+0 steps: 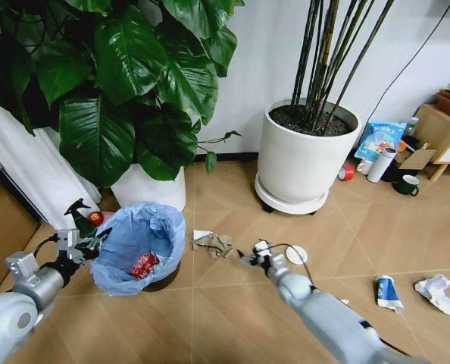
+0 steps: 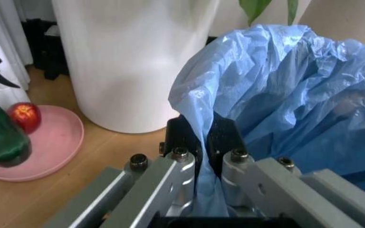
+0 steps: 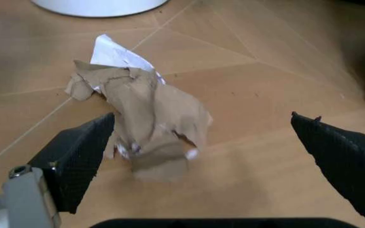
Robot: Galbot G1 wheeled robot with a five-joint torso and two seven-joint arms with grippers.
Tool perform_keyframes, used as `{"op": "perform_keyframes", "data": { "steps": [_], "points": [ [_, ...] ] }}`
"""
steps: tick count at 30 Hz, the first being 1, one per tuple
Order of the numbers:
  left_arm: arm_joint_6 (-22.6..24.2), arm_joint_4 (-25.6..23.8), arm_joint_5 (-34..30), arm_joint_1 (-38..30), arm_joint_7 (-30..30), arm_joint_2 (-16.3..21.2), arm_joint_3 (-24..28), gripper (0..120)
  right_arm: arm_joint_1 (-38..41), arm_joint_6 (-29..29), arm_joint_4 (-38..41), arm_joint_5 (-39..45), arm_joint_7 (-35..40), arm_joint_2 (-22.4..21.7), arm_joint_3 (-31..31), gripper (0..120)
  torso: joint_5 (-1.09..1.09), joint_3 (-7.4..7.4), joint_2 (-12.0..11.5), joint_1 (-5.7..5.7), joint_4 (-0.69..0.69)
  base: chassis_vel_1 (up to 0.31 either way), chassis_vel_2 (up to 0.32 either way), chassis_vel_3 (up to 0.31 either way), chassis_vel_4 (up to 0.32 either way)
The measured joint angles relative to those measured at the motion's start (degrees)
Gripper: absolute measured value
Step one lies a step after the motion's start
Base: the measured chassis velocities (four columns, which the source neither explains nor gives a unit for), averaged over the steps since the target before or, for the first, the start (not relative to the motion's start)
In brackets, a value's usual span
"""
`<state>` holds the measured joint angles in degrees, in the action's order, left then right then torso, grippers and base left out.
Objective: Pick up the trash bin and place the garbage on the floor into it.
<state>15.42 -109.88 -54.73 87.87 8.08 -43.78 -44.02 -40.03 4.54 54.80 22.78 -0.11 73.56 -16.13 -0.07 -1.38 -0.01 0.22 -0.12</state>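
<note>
The trash bin (image 1: 138,241), black with a baggy light-blue bag, stands left of centre on the floor (image 1: 232,296). A crushed red can (image 1: 144,265) lies inside it. My left gripper (image 1: 96,241) is shut on the bag at the bin's near-left rim. In the left wrist view its fingers (image 2: 181,142) pinch only the bag. My right gripper (image 1: 253,255) hangs open low over the floor, just right of crumpled brown and white paper (image 1: 214,243). In the right wrist view that paper (image 3: 157,118) lies between and ahead of the gripper's (image 3: 203,122) spread fingers, untouched.
A white disc (image 1: 296,255), a blue-white wrapper (image 1: 388,292) and crumpled white paper (image 1: 435,293) lie to the right. Two large white plant pots (image 1: 304,159) stand behind. A pink plate (image 2: 49,152) with an apple and a green spray bottle sits left of the bin.
</note>
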Motion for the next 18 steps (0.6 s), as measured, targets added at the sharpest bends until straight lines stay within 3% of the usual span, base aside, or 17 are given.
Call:
{"op": "perform_keyframes", "data": {
  "steps": [18],
  "points": [
    [0.0,0.1,-1.7,-0.9,0.0,0.9,-1.3,0,9.7,0.5,-23.0,-14.2,-1.3,13.0,-2.1,100,0.02,0.00,0.0,0.00,-0.01,0.000,0.000,0.000,0.000]
  ]
}}
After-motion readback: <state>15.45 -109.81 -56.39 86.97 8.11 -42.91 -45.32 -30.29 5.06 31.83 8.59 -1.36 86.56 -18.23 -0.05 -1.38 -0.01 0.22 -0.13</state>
